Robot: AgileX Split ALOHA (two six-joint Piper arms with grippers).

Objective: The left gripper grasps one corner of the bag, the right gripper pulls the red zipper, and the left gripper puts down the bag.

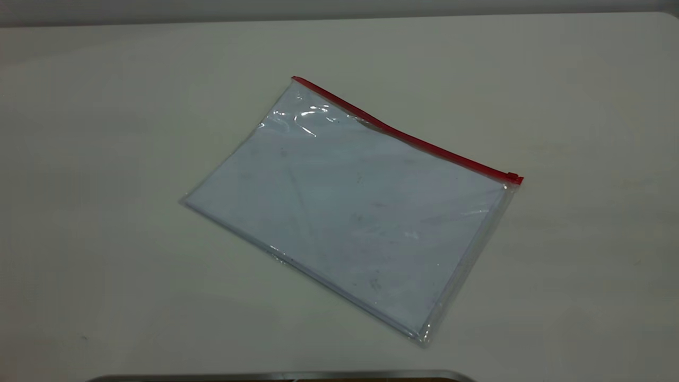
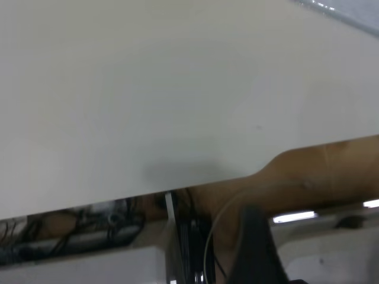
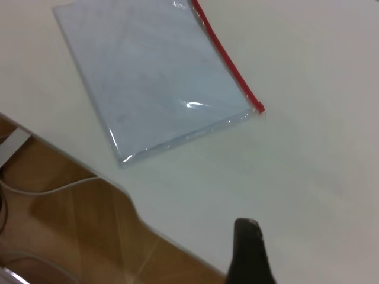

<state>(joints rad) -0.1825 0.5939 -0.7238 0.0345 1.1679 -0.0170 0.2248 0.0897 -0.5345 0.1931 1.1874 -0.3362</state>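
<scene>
On the table [image 1: 106,159] lies the clear, red-edged bag [image 1: 345,207]; claw states cannot be told.

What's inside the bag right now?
White paper sheets fill the bag, lying flat on the table. Anything under or between the sheets is hidden.

The bag [image 1: 350,212] lies flat on the table [image 1: 106,159], red zipper [image 1: 408,139] along its far edge.
</scene>
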